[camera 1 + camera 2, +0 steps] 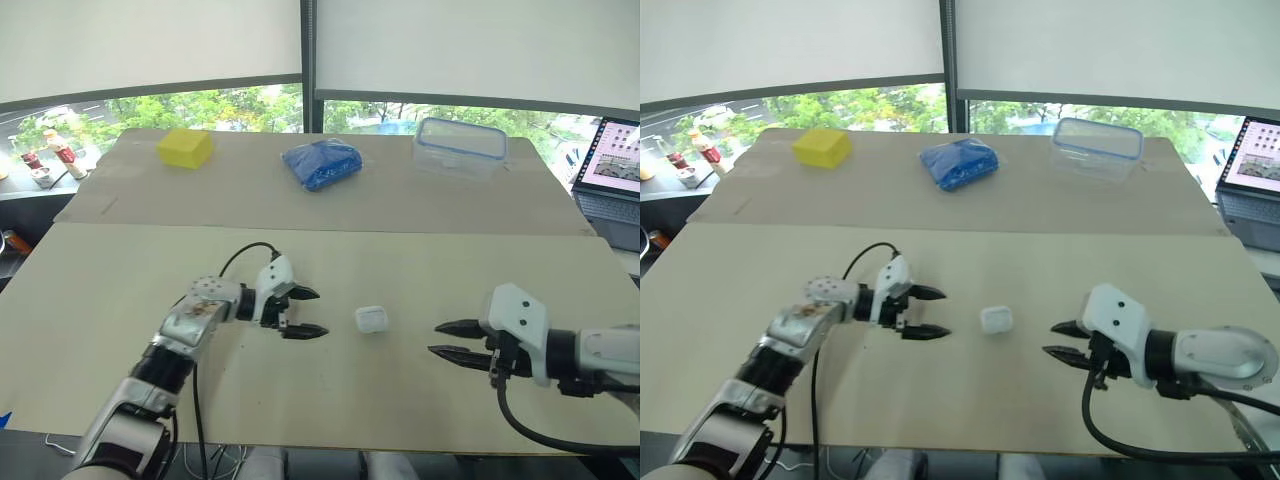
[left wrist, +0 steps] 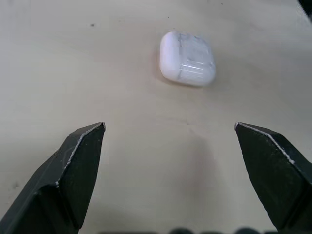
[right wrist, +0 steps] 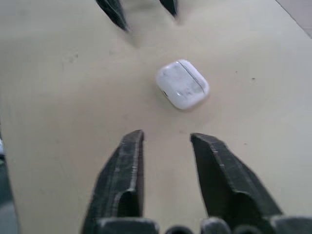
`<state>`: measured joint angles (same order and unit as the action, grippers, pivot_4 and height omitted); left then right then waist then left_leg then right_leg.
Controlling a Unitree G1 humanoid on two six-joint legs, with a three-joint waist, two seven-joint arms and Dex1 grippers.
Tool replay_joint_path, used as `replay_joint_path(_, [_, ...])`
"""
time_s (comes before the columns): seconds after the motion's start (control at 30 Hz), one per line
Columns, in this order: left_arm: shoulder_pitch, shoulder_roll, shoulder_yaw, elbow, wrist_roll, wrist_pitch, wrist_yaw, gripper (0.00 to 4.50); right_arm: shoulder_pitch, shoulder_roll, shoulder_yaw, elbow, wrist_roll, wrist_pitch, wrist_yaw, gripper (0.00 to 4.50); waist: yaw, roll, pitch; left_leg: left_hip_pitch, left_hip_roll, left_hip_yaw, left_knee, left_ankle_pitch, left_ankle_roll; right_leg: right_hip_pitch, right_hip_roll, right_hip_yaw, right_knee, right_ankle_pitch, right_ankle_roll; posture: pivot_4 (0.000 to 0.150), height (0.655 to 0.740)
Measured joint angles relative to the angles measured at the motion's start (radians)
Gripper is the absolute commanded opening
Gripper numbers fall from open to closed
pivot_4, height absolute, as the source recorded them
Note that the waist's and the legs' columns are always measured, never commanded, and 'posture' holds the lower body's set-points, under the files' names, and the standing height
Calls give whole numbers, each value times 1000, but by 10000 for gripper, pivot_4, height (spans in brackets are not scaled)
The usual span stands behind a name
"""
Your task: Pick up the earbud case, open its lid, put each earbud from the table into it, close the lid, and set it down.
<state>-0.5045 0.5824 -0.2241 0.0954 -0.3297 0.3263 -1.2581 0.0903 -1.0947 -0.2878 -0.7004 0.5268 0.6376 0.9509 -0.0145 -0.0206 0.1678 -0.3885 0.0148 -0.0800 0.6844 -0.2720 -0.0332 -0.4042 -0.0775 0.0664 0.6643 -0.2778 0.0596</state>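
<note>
A small white earbud case [image 1: 371,319] lies lid shut on the beige table [image 1: 90,300], between my two grippers. To its left, a short gap away, my left gripper [image 1: 312,312] stands wide open and points at it. In the left wrist view the case [image 2: 187,59] sits ahead of the spread fingers [image 2: 83,161]. My right gripper [image 1: 440,339] is to the right of the case, open with a narrower gap, its tips aimed at it. The right wrist view has the case [image 3: 182,84] just beyond the right gripper [image 3: 167,136]. Both grippers hold nothing.
On the far half of the table sit a yellow block [image 1: 184,148], a blue bag [image 1: 322,163] and a clear lidded container [image 1: 459,146]. A laptop [image 1: 608,175] stands off the right edge. Small bottles [image 1: 60,150] are at the far left.
</note>
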Motion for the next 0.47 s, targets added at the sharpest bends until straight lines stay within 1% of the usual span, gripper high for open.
replay_joint_path(0.07, [44, 59, 55, -108, -47, 10, -29, 45000, -21, -38, -4, 36, -14, -34, 50, 36277, 2, 0, 0, 0, 0, 0, 0, 0, 0, 1, 0, 0, 0, 0, 0, 1500, 6909])
replay_joint_path(0.13, [87, 101, 91, -188, -65, 12, -34, 45000, -42, -61, -3, 69, -23, -60, 90, 43417, 2, 0, 0, 1, 0, 0, 0, 0, 0, 1, 0, 0, 0, 0, 0, 1500, 6909])
replay_joint_path(0.17, [126, 128, 103, -243, -63, 11, -26, 45000, -53, -70, 0, 89, -33, -76, 109, 44725, 1, 0, 0, 1, 0, 0, 0, 0, 0, 1, 0, 0, -1, 0, 0, 1500, 6909])
replay_joint_path(0.27, [210, 161, 115, -336, -46, 11, 22, 45000, -75, -70, 12, 127, -43, -108, 147, 44725, 0, 0, 0, 1, 1, 0, 0, 0, 0, 1, 0, 0, 0, 0, 0, 1500, 6909])
replay_joint_path(0.37, [249, 169, 131, -387, -49, 17, 52, 45000, -100, -69, 41, 133, -43, -114, 164, 44725, 2, 0, 0, 1, 0, 0, 0, 0, 0, 1, 0, 0, 0, 0, 0, 1500, 6909])
replay_joint_path(0.47, [252, 173, 144, -412, -56, 28, 77, 45000, -151, -62, 72, 132, -36, -112, 161, 44725, 0, 0, 0, 1, 1, 0, 0, 0, 0, 1, 0, 0, 0, 0, 0, 1500, 6909])
